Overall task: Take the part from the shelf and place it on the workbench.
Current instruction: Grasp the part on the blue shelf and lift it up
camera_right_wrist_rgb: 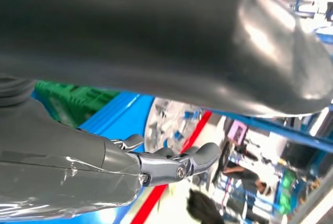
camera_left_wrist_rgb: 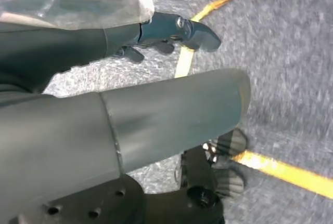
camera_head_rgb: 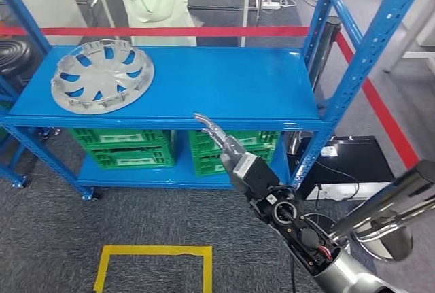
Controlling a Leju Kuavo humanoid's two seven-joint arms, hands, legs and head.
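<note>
Reaching toward the shelf (camera_head_rgb: 215, 82), my right hand (camera_head_rgb: 225, 145) sits at frame centre, fingers extended and apart, holding nothing. The part (camera_head_rgb: 102, 75) lies flat at upper left, well apart. My left hand (camera_left_wrist_rgb: 173, 31) holds nothing.

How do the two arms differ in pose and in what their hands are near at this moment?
The right hand is raised toward the blue shelf, fingers extended and holding nothing; the left hand hangs over grey carpet with yellow tape. The right hand sits well to the side of the hubcap, not touching it; the left hand is near no part. Both hands are empty.
</note>
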